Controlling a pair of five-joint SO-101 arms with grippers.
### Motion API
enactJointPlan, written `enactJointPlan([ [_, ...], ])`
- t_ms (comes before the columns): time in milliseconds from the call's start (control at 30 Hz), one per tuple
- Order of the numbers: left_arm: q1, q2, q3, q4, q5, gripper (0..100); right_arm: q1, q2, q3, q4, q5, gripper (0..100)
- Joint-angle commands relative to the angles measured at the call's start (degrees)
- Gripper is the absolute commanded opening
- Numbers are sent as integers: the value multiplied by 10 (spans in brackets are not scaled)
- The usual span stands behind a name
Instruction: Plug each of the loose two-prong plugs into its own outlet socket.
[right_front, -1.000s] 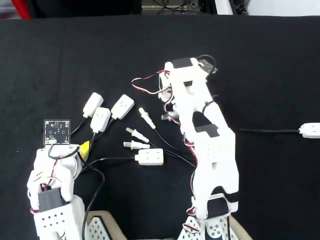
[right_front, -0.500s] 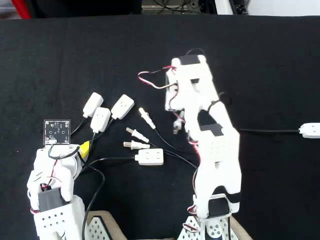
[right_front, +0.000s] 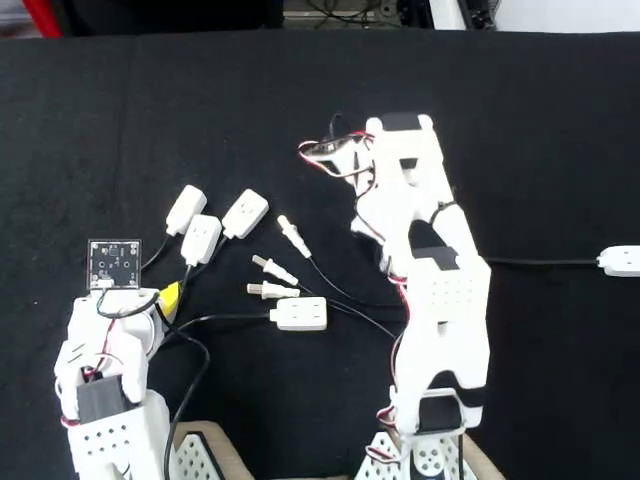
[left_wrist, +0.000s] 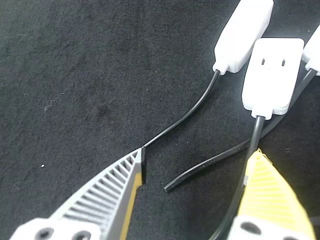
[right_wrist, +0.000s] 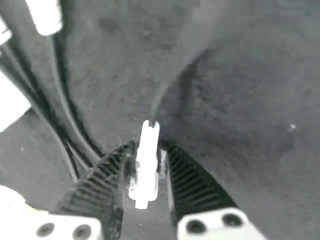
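Three white outlet sockets (right_front: 202, 238) lie in a cluster left of centre, and a fourth socket (right_front: 300, 313) lies nearer the front. Three loose white plugs (right_front: 273, 268) on black cords rest between them. My left gripper (left_wrist: 199, 155) hangs open low over the mat, just short of two sockets (left_wrist: 272, 75); its yellow fingertip (right_front: 170, 296) shows at the front left. My right gripper (right_wrist: 148, 150) is shut on a small white plug (right_wrist: 146, 165), held off the mat with its dark cord trailing away. The right arm (right_front: 405, 190) stands right of the plugs and covers its gripper from above.
A small square circuit board (right_front: 114, 261) sits on the left arm. Another white socket (right_front: 622, 260) with a black cord sits at the far right edge. Black cords (right_front: 345, 300) cross the mat between the arms. The mat's far half is open.
The right arm has swung to the right, away from the plug cluster, carrying its plug. The left arm and the sockets have not moved.
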Motion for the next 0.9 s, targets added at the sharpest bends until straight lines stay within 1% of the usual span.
enactJointPlan([
  [0,-2,0,10,-7,-4,317,8,-7,1,8,28,26],
  [133,-2,0,10,-7,-8,317,6,-8,-2,32,45,140],
  [200,-2,1,10,-4,-24,317,6,-9,-2,32,45,165],
  [267,0,-4,10,7,-27,317,8,-9,-3,32,45,157],
  [467,0,-4,10,8,-27,317,6,-6,0,32,45,78],
  [733,0,-4,10,8,-27,317,6,-3,4,32,44,73],
  [867,0,-4,10,8,-27,317,6,26,0,32,44,74],
])
